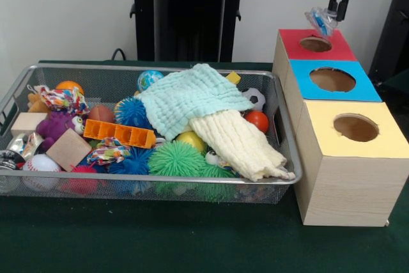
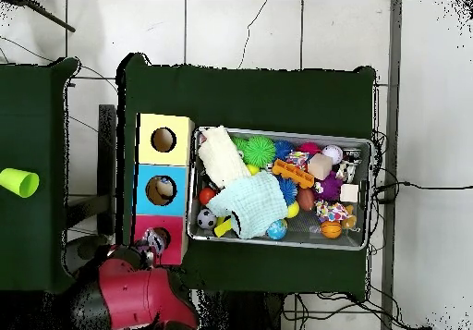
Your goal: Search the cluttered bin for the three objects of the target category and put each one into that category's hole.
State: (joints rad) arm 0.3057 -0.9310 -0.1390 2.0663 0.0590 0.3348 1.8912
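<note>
**Gripper Holding Wrapped Item Over Red-Topped Hole**

While the arm is reaching down from above, the gripper [image 1: 333,12] is clamping a small clear-wrapped item [image 1: 319,20] with blue markings, which is hanging just above the hole in the red-topped box [image 1: 341,46].

Near to far, relative to the gripper:

1. Nearest the front edge, well forward of the gripper, the yellow-topped box [image 1: 383,126] is standing with its round hole open.
2. Forward and well to the side of the gripper, the wire mesh bin [image 1: 281,126] is holding the clutter: a green spiky ball [image 1: 176,158], a cream cloth [image 1: 239,145] lying over the bin's front rim, a wooden block [image 1: 68,149] and an orange lattice piece [image 1: 119,133].
3. Farther back in the bin, a mint-green cloth [image 1: 188,97] is lying partly on the cream cloth, with a red ball [image 1: 257,120] and a small football [image 1: 254,98] just beside it.
4. Between the yellow-topped and red-topped boxes, the blue-topped box [image 1: 361,87] is touching both.
5. Directly below the gripper, the red-topped box is sitting farthest back.

In the overhead view the gripper [image 2: 148,246] is sitting over the red-topped box [image 2: 175,243].
</note>
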